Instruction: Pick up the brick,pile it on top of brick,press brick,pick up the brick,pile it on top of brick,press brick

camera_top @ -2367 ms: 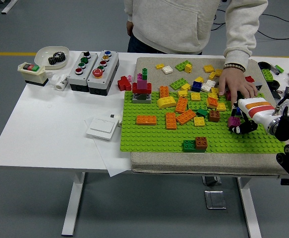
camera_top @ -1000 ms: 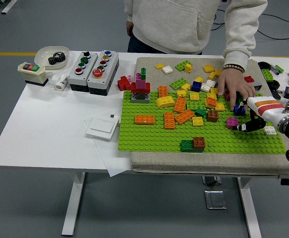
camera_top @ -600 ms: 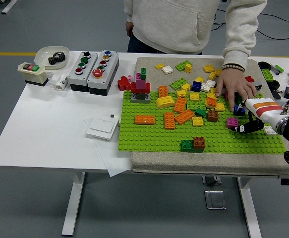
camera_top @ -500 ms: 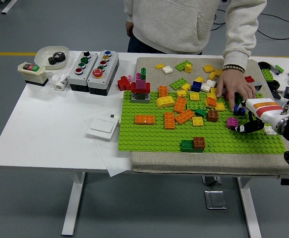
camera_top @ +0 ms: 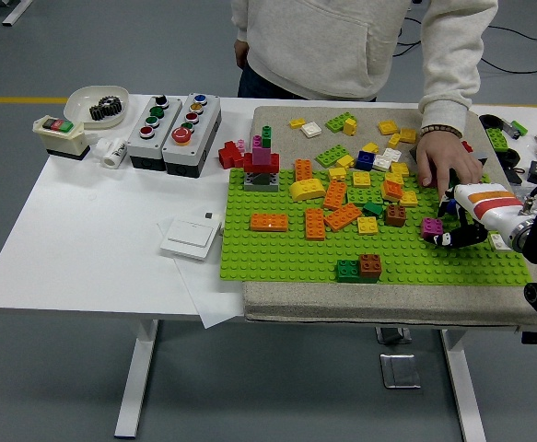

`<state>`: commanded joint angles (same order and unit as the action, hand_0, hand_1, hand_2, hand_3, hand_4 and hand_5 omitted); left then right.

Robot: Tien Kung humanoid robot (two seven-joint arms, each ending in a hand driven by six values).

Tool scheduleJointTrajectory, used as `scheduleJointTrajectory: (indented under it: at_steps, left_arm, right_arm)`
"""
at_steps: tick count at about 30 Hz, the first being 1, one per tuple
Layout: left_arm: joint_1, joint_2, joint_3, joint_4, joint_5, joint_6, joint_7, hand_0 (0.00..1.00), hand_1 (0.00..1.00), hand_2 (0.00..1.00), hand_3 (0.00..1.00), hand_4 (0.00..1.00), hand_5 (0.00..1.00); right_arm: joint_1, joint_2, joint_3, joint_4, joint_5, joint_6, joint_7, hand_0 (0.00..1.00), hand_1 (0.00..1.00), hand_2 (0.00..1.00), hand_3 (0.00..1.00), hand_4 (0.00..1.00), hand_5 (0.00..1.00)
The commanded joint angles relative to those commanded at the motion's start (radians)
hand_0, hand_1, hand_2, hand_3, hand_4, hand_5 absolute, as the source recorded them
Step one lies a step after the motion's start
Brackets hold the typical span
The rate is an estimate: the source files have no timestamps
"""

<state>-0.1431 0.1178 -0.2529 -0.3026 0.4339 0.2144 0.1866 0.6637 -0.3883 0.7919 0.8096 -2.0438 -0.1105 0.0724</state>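
1 hand in view: my right hand [camera_top: 460,226], coming in from the worktop's right edge, low over the right end of the green baseplate [camera_top: 277,258]. White shell with orange stripes, black fingers [camera_top: 454,238] curled downward. Cannot tell if they grip anything; the fingertips are too small and dark to read. Left arm not visible.

Magenta brick [camera_top: 431,226] sits on the baseplate just beside my fingers, on their left. Touching or apart, cannot tell. Blue brick [camera_top: 449,206] is just behind the hand, partly hidden.

Person in a grey sweatshirt [camera_top: 342,41] stands at the far edge. Person's hand [camera_top: 445,162] rests palm-down on the loose bricks at the baseplate's far right corner, just behind my hand.

Baseplate lies on a beige mat [camera_top: 360,299] that fills the right half of the white table [camera_top: 93,230]. On the plate: red-and-magenta stack [camera_top: 262,164] with a small green piece on top at the far left corner, orange brick [camera_top: 269,222] on the left part, brown brick [camera_top: 371,266] stacked on the right end of a green brick near the front edge, a scatter of yellow, orange and green bricks in the middle.

Left half of the worktop: 2 grey button boxes [camera_top: 174,119] at the far edge, a white bowl [camera_top: 82,97] holding a black gear, a small switch box [camera_top: 59,135] at the far left corner, a white wall switch [camera_top: 190,238] on a paper sheet near the baseplate's left edge.
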Motion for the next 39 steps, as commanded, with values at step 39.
scheduleJointTrajectory:
  at_steps: [39]
  left_arm:
    - [-0.005,0.001,0.000,-0.002,0.003,-0.001,0.003,0.725,0.733,0.769,0.625,0.740,0.694]
  right_arm:
    - [0.001,0.001,-0.015,-0.004,-0.020,-0.014,0.024,0.117,0.075,0.170,0.437,0.809,0.491]
